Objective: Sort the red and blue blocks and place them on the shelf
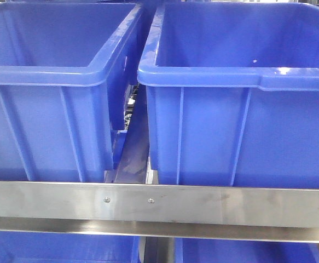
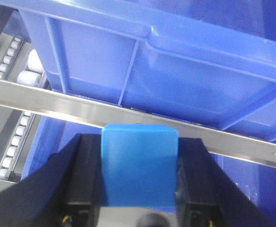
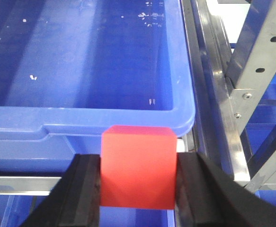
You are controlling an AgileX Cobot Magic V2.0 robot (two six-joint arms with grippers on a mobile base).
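1. My left tool (image 2: 138, 170) is shut tight on the blue block (image 2: 138, 161). Its black fingers (image 2: 85, 175) press flat against the cube's two sides. The cube sits square between them, with its top face standing past the fingertips.
2. Just ahead of this tool, a brushed rail (image 2: 128, 111) of the shelf (image 2: 251, 149) crosses the view on a slant. I cannot tell whether the block touches it. Beyond and above the rail is the ribbed wall of a dark-blue upper bin (image 2: 185, 71). Off to the tool's left runs a track of white rollers (image 2: 14, 137).
3. My right tool (image 3: 138, 182) grips the red block (image 3: 138, 165) the same way, with a finger flat on each side and the cube upright.
4. Straight ahead of the right tool is an open bin (image 3: 90, 61), its front rim just beyond the block. A few pale specks lie on its floor. To the tool's right stands a grey perforated upright (image 3: 265, 42) of the shelf.
5. The front camera shows neither tool and neither block. It shows a left bin (image 1: 44, 76) and a right bin (image 1: 241, 82) side by side on one tier, with a narrow gap between them. A steel front rail (image 1: 219, 205) with two small screws (image 1: 106, 200) runs below them.
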